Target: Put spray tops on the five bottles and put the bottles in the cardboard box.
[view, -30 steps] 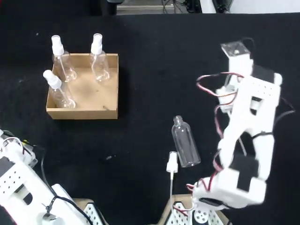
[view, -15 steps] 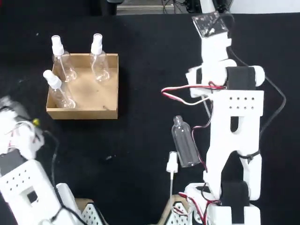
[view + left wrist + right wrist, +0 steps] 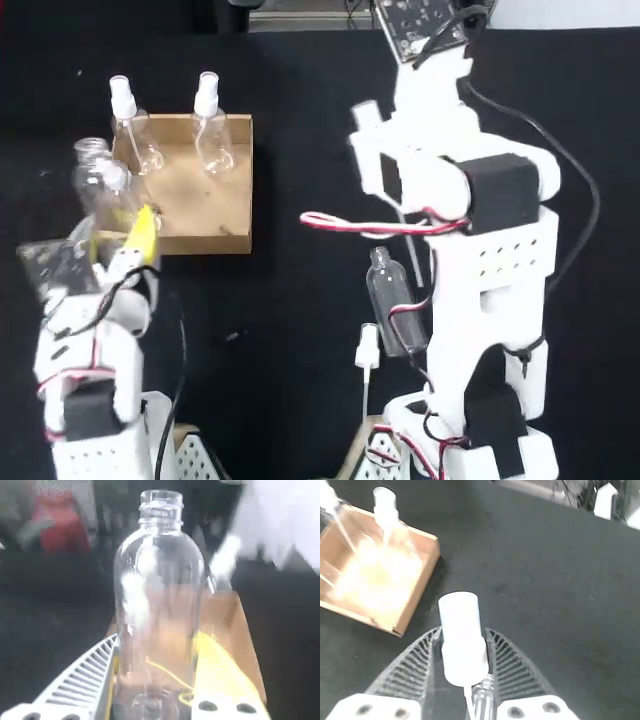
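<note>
Table (image 3: 300, 100): covered edge to edge w/ matte black cloth, slightly fuzzy. A pale speck (image 3: 80, 72) sits near its far corner, another speck (image 3: 232, 337) nearer the front. Light is even & soft across the cloth.

Past the table's far edge in the high view: a thin strip of light grey floor (image 3: 300, 20), a tangle of dark cables (image 3: 365, 12) and a white surface (image 3: 560, 12) at the corner, wall or panel, can't tell.

Right wrist view: same black cloth. Beyond its edge a grey strip (image 3: 535, 486), more cables (image 3: 570, 492) and a white boxy item (image 3: 605, 492).

Left wrist view: bg blurred. A red shape (image 3: 60, 530) against dark surroundings, can't ID.
</note>
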You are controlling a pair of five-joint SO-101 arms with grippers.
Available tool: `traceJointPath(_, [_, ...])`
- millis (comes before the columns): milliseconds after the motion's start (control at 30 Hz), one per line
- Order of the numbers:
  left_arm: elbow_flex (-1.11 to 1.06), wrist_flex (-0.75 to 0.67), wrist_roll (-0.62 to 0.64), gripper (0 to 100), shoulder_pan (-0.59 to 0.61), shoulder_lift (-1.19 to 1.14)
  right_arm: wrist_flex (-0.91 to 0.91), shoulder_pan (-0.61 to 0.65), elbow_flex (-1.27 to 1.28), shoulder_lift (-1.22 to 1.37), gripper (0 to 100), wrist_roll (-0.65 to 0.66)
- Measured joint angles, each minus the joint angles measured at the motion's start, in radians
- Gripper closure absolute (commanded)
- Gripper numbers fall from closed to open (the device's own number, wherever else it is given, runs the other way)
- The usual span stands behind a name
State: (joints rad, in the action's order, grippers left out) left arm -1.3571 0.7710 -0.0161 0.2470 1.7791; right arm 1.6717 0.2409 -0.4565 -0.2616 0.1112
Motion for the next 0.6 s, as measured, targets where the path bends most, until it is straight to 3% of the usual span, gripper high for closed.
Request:
traceJointPath(267, [-0.189, -0.218, 0.0, 97, -0.117, 0.037, -0.123, 0.107, -0.028, 0.0, 98.8, -0.015])
traceJointPath(467, [-0.313, -0.411, 0.0, 97, -0.218, 0.031, -0.33, 0.135, -0.028, 0.0, 98.7, -0.212])
traceJointPath(600, [-0.318, -0.5, 0.0, 97, -0.218, 0.032, -0.399, 0.14, -0.028, 0.0, 98.7, -0.33])
